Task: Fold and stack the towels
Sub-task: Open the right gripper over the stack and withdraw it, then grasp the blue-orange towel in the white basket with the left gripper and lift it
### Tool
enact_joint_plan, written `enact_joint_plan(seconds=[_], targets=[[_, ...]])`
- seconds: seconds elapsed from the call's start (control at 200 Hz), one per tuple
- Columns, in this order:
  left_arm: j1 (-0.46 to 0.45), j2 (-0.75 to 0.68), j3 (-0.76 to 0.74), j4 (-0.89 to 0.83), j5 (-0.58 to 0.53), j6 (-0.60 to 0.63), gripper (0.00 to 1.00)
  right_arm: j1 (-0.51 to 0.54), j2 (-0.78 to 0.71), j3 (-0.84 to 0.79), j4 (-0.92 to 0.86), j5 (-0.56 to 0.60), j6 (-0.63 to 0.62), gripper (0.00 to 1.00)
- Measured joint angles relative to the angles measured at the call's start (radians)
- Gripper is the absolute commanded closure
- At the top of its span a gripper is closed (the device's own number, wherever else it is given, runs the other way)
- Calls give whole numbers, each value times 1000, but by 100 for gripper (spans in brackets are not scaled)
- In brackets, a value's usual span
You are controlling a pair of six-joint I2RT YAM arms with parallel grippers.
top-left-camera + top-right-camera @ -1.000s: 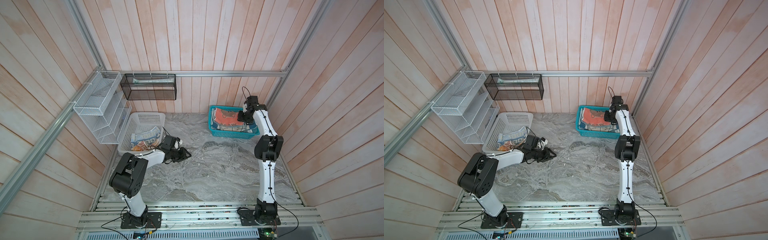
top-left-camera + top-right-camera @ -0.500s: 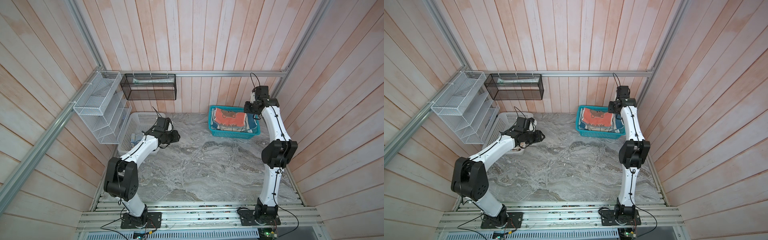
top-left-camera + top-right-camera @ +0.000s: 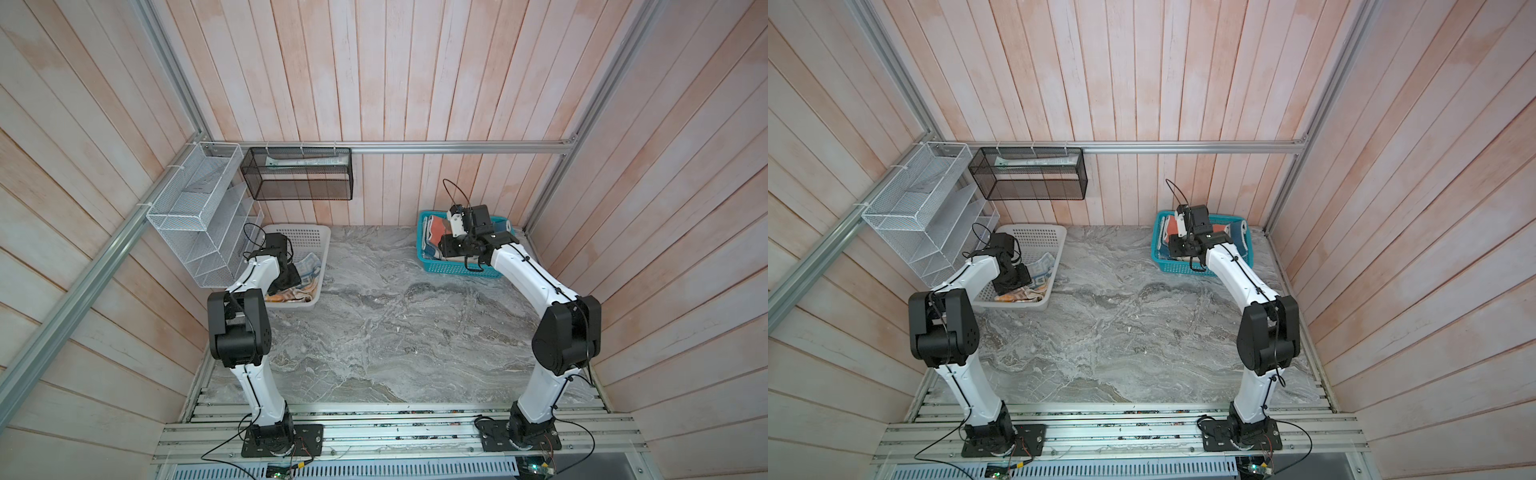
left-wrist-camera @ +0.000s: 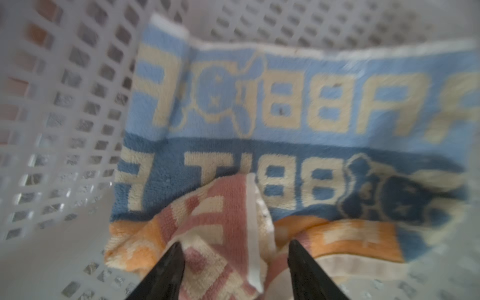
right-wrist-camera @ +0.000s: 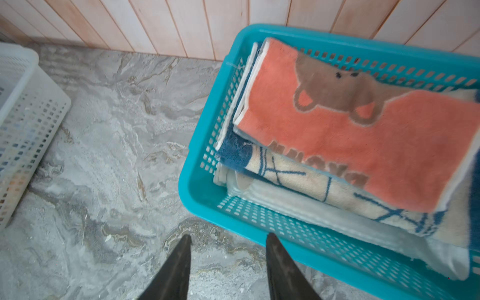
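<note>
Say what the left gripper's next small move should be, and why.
Probably close on the raised fold of the crumpled blue, orange and cream lettered terry towel: the open left gripper straddles that fold, inside the white perforated plastic basket.

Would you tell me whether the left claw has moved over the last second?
Yes. The left claw has moved left and back, from over the bare table into the white basket.
</note>
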Motion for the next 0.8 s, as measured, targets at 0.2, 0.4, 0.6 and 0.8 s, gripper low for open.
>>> enact_joint_plan(seconds=[0.2, 0.4, 0.6, 0.8], targets=[[-3, 45, -6, -6, 3, 15, 90, -5, -22, -75, 36, -31, 23, 52], [-12, -19, 2, -43, 31, 30, 100, -4, -125, -141, 81, -56, 53, 53], [-47, -193, 161, -126, 27, 55, 100, -2, -242, -200, 134, -75, 91, 53], [-110, -364, 322, -154, 7, 68, 100, 13, -322, -295, 157, -100, 128, 53]])
